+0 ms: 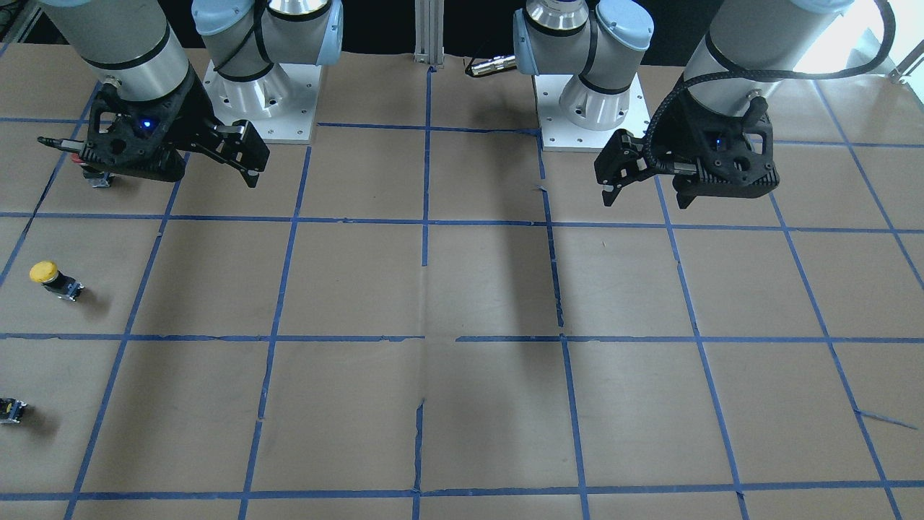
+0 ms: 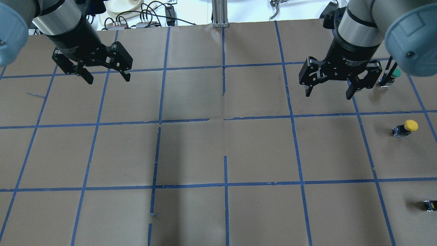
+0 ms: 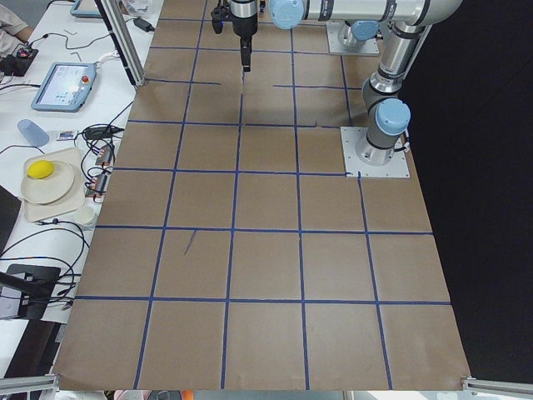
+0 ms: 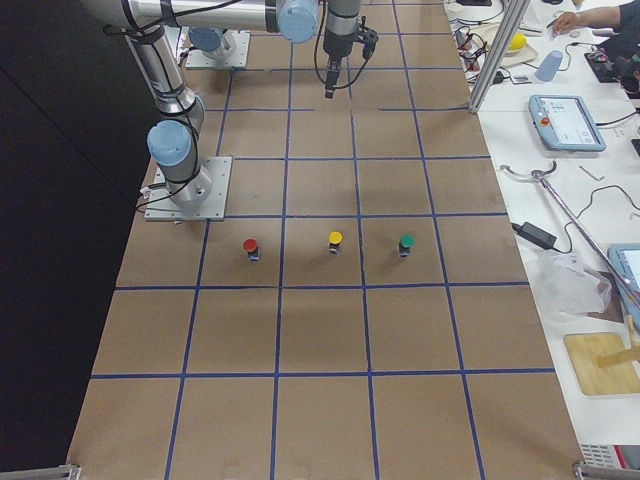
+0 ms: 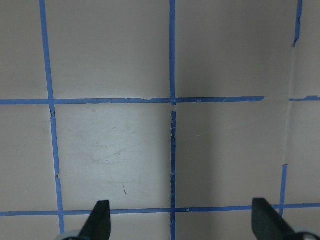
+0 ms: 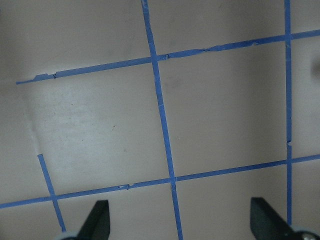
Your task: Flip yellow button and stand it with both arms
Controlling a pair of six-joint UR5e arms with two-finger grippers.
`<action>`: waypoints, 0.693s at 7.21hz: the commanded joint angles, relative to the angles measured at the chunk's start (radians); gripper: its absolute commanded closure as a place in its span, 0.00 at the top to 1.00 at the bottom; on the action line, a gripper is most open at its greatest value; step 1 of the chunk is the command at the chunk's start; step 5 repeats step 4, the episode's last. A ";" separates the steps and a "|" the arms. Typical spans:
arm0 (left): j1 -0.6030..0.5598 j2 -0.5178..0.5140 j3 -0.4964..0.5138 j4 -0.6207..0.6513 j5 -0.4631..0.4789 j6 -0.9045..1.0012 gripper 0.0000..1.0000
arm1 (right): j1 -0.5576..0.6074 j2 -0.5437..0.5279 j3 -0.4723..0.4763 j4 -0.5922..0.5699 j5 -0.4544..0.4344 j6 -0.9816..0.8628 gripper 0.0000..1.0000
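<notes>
The yellow button has a round yellow cap on a dark body and sits alone on the brown paper at the far right of the overhead view. It also shows in the front view and in the right side view, where its cap is on top. My right gripper is open and empty, high above the table, to the left of and beyond the button. My left gripper is open and empty, far across the table. The wrist views show only open fingertips over taped paper.
A red button and a green button flank the yellow one in a row. The green one is beside my right gripper's finger. A dark switch body lies at the frame's edge. The arm bases stand at the table's back.
</notes>
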 commanded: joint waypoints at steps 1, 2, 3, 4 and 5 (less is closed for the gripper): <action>-0.009 0.007 0.003 0.005 -0.016 -0.011 1.00 | 0.000 0.000 0.000 -0.002 0.002 0.001 1.00; -0.021 0.006 0.001 0.004 -0.010 -0.016 1.00 | -0.008 0.000 0.000 -0.002 0.002 0.001 1.00; -0.033 0.017 -0.005 -0.004 -0.005 -0.017 1.00 | -0.015 0.000 0.000 -0.002 0.005 0.001 1.00; -0.041 0.014 -0.008 -0.005 0.001 -0.014 1.00 | -0.015 0.000 0.000 -0.003 0.005 -0.001 1.00; -0.041 0.014 -0.008 -0.005 0.001 -0.014 1.00 | -0.015 0.000 0.000 -0.003 0.005 -0.001 1.00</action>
